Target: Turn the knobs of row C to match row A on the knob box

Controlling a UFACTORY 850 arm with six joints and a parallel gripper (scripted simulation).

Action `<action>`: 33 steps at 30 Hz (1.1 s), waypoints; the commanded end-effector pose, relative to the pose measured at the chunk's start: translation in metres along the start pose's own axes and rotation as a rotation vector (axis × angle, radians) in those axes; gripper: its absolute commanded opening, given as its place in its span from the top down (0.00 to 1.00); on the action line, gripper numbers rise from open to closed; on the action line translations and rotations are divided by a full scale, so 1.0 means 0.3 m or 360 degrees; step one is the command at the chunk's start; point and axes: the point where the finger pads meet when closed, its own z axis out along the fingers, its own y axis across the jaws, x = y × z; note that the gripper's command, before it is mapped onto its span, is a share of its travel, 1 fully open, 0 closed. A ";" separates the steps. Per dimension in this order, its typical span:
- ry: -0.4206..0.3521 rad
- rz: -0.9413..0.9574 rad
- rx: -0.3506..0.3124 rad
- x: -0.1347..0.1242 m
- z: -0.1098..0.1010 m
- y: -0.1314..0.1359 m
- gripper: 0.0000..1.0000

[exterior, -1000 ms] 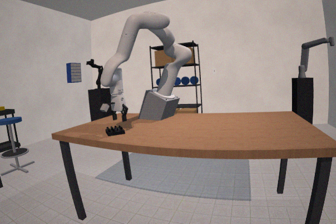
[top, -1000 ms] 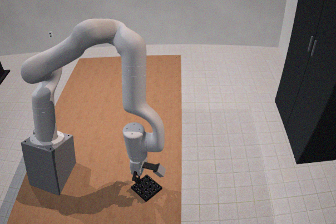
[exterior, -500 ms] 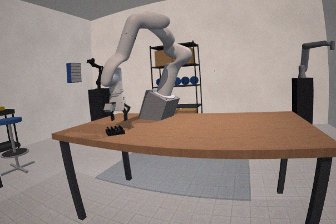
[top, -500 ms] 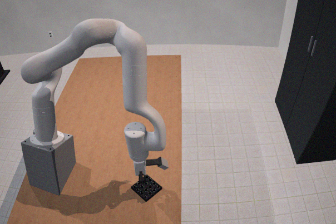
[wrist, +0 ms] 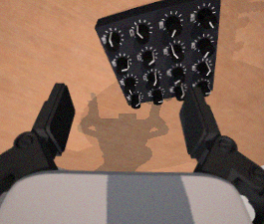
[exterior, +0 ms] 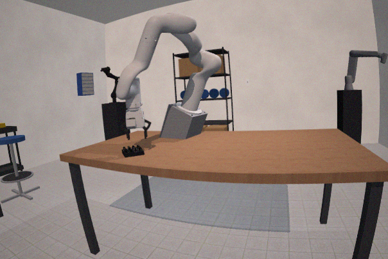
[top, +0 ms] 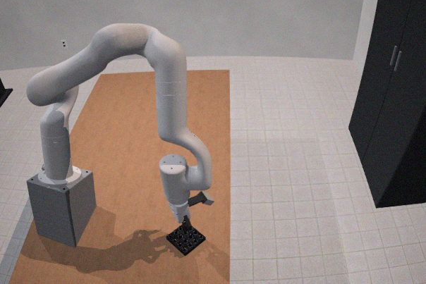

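The knob box (top: 187, 240) (exterior: 132, 151) (wrist: 160, 54) is a small black square panel with four rows of black knobs, each with a white line. It stands on the wooden table (top: 134, 130) (exterior: 244, 153) near its corner. In the wrist view it lies ahead of the fingers, skewed, with its nearest row level with the fingertips. My gripper (wrist: 128, 99) (exterior: 137, 134) (top: 186, 222) is open and empty. It hangs a little above the table, beside and just over the box's near edge. The printed names are too small to read.
The arm's grey base block (top: 61, 207) (exterior: 183, 125) stands on the table behind the box. The table edge (exterior: 96, 161) runs close to the box. A black cabinet (top: 395, 80), a shelf rack (exterior: 205, 89) and a blue stool (exterior: 13, 160) stand off the table.
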 end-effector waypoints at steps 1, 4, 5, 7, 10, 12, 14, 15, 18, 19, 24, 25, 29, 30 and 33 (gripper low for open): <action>0.0033 -0.0246 -0.0020 0.008 -0.005 0.005 0.00; 0.0032 -0.0373 -0.0021 0.011 -0.007 0.006 0.00; 0.0032 -0.0415 -0.0022 0.013 -0.008 0.006 0.00; 0.0032 -0.0500 -0.0022 0.015 -0.009 0.007 0.00; 0.0031 -0.0584 -0.0023 0.017 -0.010 0.008 0.00; 0.0030 -0.0708 -0.0025 0.020 -0.011 0.009 0.00; 0.0030 -0.0772 -0.0025 0.022 -0.012 0.010 0.00; 0.0030 -0.0811 -0.0026 0.023 -0.013 0.010 0.00; 0.0029 -0.0939 -0.0027 0.026 -0.014 0.012 0.00; 0.0028 -0.0981 -0.0027 0.027 -0.015 0.012 0.00; 0.0026 -0.1192 -0.0029 0.033 -0.018 0.014 0.00; 0.0026 -0.1235 -0.0030 0.034 -0.018 0.015 0.00; 0.0024 -0.1400 -0.0031 0.038 -0.021 0.016 0.00; 0.0024 -0.1433 -0.0032 0.039 -0.021 0.017 0.00; 0.0023 -0.1546 -0.0033 0.042 -0.023 0.018 0.00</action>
